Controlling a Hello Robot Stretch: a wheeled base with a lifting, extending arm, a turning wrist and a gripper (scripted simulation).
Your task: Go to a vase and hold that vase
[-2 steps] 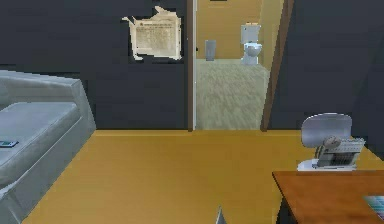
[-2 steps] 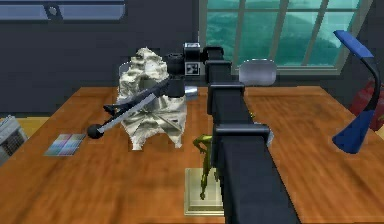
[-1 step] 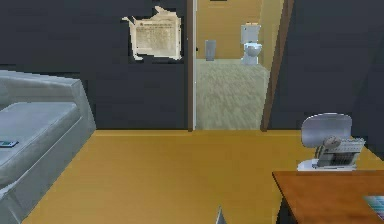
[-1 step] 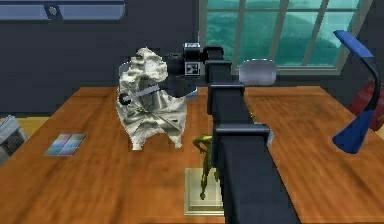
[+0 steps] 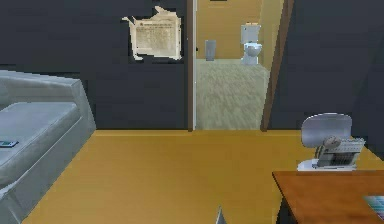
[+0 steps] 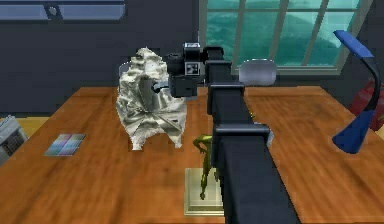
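Arm side view: we see a wooden table [image 6: 300, 130] under a teal window [image 6: 290, 30], with the robot's dark arm [image 6: 240, 150] rising from six o'clock toward the middle of the picture. At about ten o'clock from centre stands a tall, crinkled silver-white object [image 6: 138, 118], which we judge to be the vase; it rests upright on the tabletop. The gripper [image 6: 158, 90] lies across the object's upper part at its three o'clock side, and we cannot tell whether it touches the object or sits in front of it. We cannot tell how the fingers are set, nor whether anything is held, since the object stands on the table right behind them. A small gold statuette [image 6: 206, 160] stands at five o'clock from the object, just beside the arm, and a blue desk lamp [image 6: 356, 100] stands well apart at three o'clock. Forward view: a grey sofa [image 5: 35, 125] at nine o'clock and a doorway [image 5: 230, 70] at twelve. We judge that the approach is done and the reach is on target; a secure hold, with the object lifted clear of the table, remains to be shown.
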